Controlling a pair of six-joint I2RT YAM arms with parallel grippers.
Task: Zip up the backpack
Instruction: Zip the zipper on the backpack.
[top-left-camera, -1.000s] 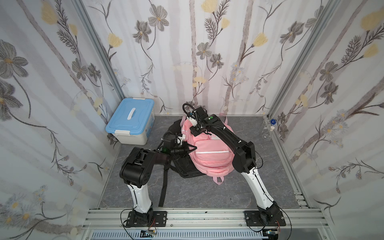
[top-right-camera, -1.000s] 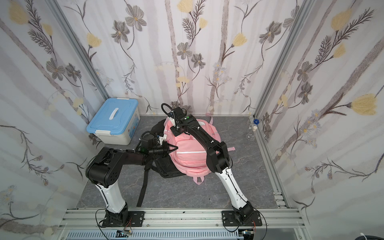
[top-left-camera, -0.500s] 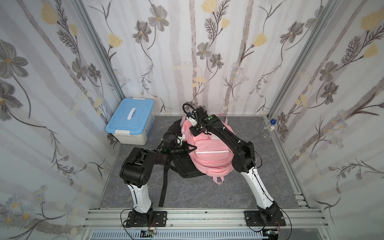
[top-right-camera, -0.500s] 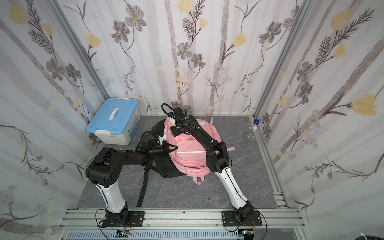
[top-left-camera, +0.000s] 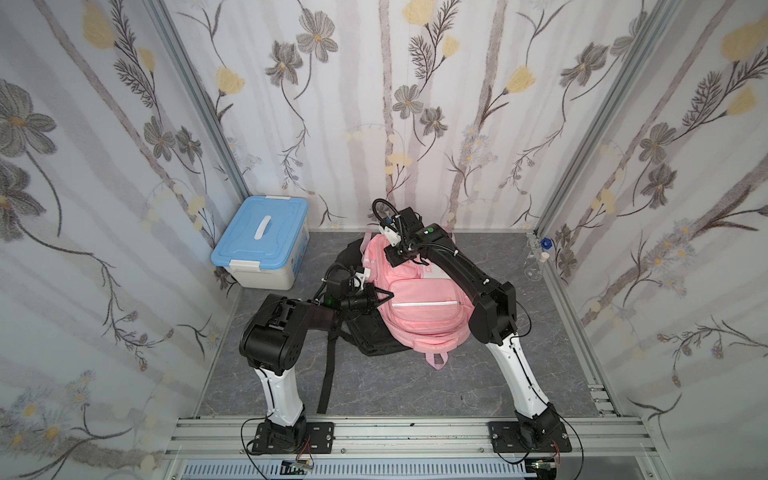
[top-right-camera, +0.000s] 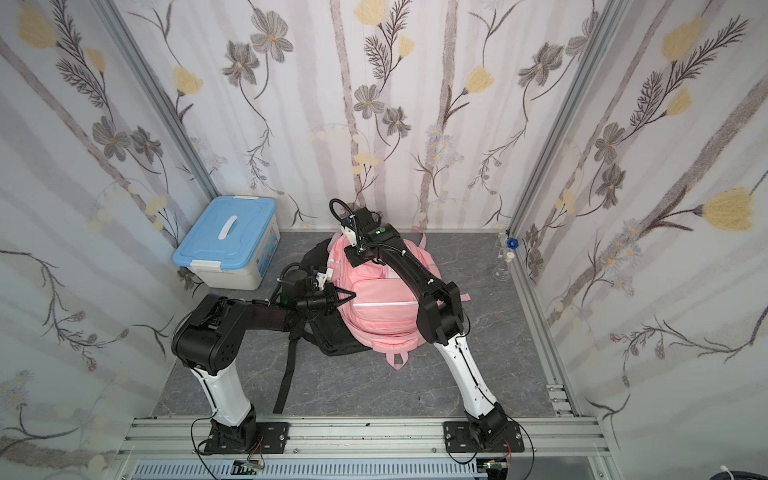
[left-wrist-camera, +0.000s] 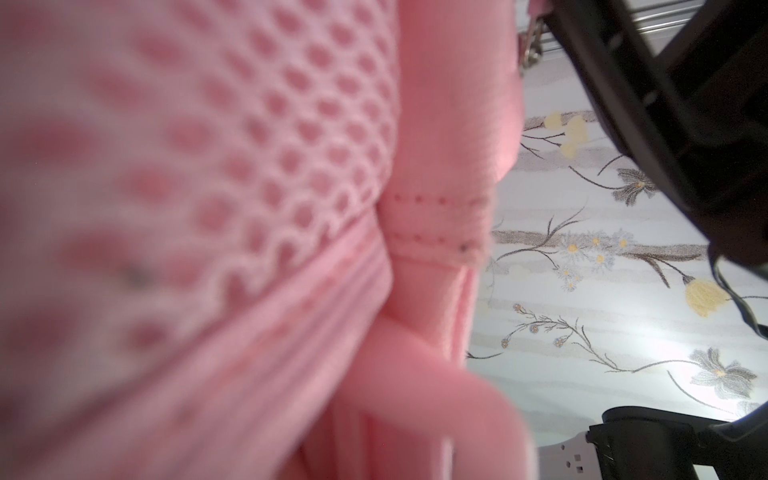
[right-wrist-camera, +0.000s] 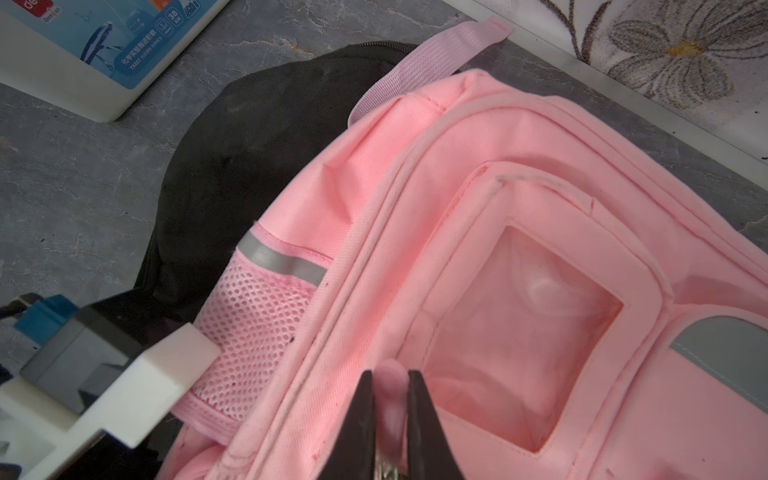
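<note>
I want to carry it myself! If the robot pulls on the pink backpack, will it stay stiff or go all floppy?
Probably floppy: the pink backpack is soft fabric that creases and sags over the black backpack. It may bunch where the right hand pinches its zipper tab. Resting on another bag, it might slide.
</note>
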